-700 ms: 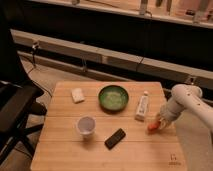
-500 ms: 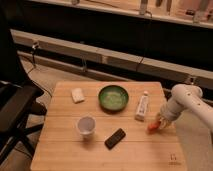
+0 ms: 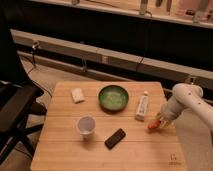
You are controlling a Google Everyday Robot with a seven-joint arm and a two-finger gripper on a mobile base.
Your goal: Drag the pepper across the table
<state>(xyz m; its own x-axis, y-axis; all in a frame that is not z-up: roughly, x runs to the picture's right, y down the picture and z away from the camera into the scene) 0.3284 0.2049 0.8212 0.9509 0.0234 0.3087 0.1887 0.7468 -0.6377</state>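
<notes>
Matt wooden table (image 3: 62, 149), end effector (image 3: 159, 121) at its right edge

White arm (image 3: 186, 100) reaches in over the table's (image 3: 65, 150) right edge as viewed, elbow bent high above that edge, forearm slanting down and inward; gripper (image 3: 160, 121) low over the table's right side, apparently near the surface, contact unclear

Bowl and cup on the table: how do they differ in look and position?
The bowl is green, wide and shallow; the cup is pale, narrower and taller. The bowl sits toward the far middle of the table; the cup stands nearer the front, left of centre. Both are upright with the open side up. The gripper is at the table's right side by the pepper, away from both.
</notes>
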